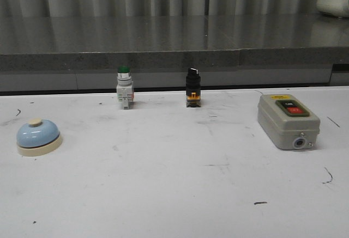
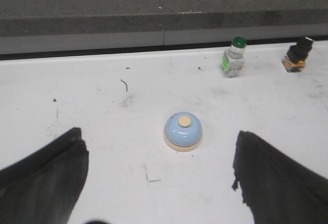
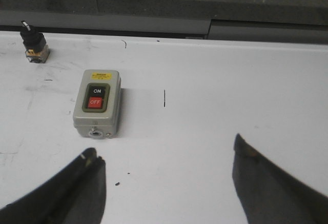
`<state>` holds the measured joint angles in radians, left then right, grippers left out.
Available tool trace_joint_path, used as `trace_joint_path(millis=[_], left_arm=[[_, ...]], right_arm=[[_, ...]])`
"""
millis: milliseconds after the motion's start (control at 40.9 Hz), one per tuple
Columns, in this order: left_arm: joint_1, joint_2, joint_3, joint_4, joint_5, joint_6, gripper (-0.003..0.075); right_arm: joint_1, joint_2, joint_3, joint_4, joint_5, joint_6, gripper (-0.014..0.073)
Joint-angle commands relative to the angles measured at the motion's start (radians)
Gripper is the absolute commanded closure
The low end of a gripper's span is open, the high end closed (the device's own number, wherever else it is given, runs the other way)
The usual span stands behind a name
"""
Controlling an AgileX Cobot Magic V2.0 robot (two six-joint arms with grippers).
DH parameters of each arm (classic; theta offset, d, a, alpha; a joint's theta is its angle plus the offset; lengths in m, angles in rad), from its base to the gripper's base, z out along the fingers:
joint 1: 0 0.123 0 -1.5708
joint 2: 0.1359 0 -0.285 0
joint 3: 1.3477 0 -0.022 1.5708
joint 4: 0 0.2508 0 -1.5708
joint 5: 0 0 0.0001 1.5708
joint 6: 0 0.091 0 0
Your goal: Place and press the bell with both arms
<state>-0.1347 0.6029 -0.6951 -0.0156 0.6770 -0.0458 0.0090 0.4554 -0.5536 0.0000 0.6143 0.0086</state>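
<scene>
The bell (image 1: 37, 136), a light-blue dome on a cream base with a cream button, sits upright at the left of the white table. In the left wrist view the bell (image 2: 183, 130) lies ahead of my left gripper (image 2: 159, 155), between the lines of its two black fingers and apart from both. That gripper is open wide and empty. My right gripper (image 3: 166, 165) is also open wide and empty above bare table, with no bell in its view. Neither arm shows in the front view.
A green-capped push button (image 1: 124, 87) and a black selector switch (image 1: 192, 87) stand near the table's back edge. A grey switch box (image 1: 288, 121) with ON and OFF buttons lies at the right, ahead of my right gripper (image 3: 97, 104). A dark raised ledge (image 1: 174, 58) runs behind.
</scene>
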Motion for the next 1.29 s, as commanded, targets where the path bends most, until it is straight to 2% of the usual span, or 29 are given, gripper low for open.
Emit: trace_joint_path(millis=[0, 244, 806, 1270], left_arm=[[-0.054, 0.082, -0.06, -0.006, -0.059, 0.016, 0.0155], [-0.117, 0.334, -0.137, 0.008, -0.063, 0.016, 0.0155], [-0.119, 0.956, -0.383, 0.008, -0.065, 0.016, 0.0109], [-0.119, 1.217, -0.483, 0.008, -0.074, 0.014, 0.0111]], right_arm=[[-0.006, 0.015, -0.028, -0.009, -0.071, -0.001, 0.0053], [-0.006, 0.015, -0.028, -0.009, -0.071, -0.001, 0.0053], [-0.006, 0.015, -0.028, -0.009, -0.071, -0.001, 0.0053], [-0.006, 0.015, -0.028, -0.009, -0.071, -0.001, 0.0053]])
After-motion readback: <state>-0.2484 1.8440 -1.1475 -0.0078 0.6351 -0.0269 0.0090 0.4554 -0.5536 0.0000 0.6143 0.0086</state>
